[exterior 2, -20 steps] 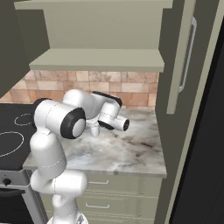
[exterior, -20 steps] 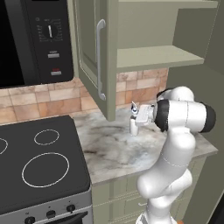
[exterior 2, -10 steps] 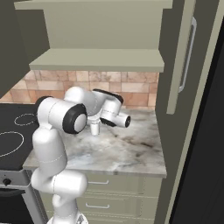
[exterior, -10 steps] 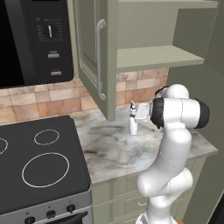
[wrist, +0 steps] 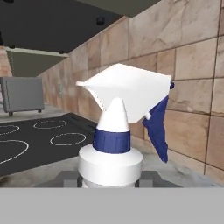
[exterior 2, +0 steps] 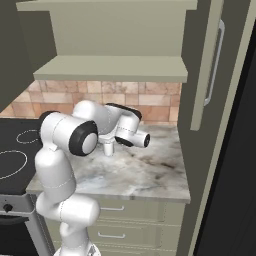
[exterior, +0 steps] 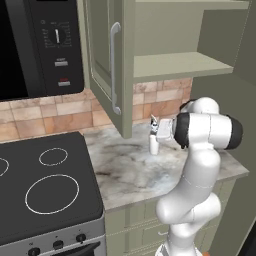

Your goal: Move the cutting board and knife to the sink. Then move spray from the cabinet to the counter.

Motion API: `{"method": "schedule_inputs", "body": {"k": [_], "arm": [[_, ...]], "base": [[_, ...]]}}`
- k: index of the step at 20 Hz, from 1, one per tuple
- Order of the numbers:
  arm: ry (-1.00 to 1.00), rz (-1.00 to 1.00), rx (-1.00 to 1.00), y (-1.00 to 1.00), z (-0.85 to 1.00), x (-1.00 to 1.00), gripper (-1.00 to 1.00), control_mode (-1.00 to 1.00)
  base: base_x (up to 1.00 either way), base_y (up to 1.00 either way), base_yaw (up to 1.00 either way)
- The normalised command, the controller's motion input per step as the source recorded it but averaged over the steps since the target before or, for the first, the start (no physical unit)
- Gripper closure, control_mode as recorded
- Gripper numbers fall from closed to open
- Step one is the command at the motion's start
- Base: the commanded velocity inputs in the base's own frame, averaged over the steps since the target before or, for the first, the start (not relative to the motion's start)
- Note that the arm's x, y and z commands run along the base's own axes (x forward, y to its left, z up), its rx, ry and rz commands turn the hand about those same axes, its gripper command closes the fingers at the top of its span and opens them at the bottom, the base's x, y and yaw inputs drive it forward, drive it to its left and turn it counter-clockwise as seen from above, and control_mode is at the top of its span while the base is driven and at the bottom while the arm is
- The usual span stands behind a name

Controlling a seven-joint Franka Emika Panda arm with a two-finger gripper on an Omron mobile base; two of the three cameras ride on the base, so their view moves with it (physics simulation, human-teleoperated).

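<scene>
The cabinet (exterior: 150,65) takes up the upper middle and right of the left base view, its door (exterior: 107,60) swung open toward the left and its plain shelf bare. Below it the marbled counter (exterior: 130,172) runs across the middle of the frame, with the black stovetop (exterior: 45,185) at lower left and the black microwave (exterior: 40,45) at upper left. The white arm rises from the lower right and bends toward the tan tile backsplash (exterior: 75,112). At frame centre the gripper (exterior: 157,131) is clamped around the neck of the spray (exterior: 154,144), whose base sits at the counter surface; actual contact there is unclear. In the hand view the spray bottle's white trigger head (wrist: 127,94) fills the centre.
</scene>
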Motion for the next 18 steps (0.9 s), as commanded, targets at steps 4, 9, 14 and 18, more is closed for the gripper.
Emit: {"method": "schedule_inputs", "body": {"k": [4, 9, 14, 18], "arm": [[0.0, 0.0, 0.0, 0.0, 0.0, -0.04, -1.0, -1.0], [0.0, 0.0, 0.0, 0.0, 0.0, -0.03, -1.0, -1.0], [0.0, 0.0, 0.0, -0.08, 0.0, -0.13, -1.0, -1.0], [0.0, 0.0, 0.0, -0.16, 0.04, -0.2, -1.0, -1.0]], "base": [[0.0, 0.0, 0.0], [0.0, 0.0, 0.0], [0.0, 0.0, 0.0], [0.0, 0.0, 0.0]]}}
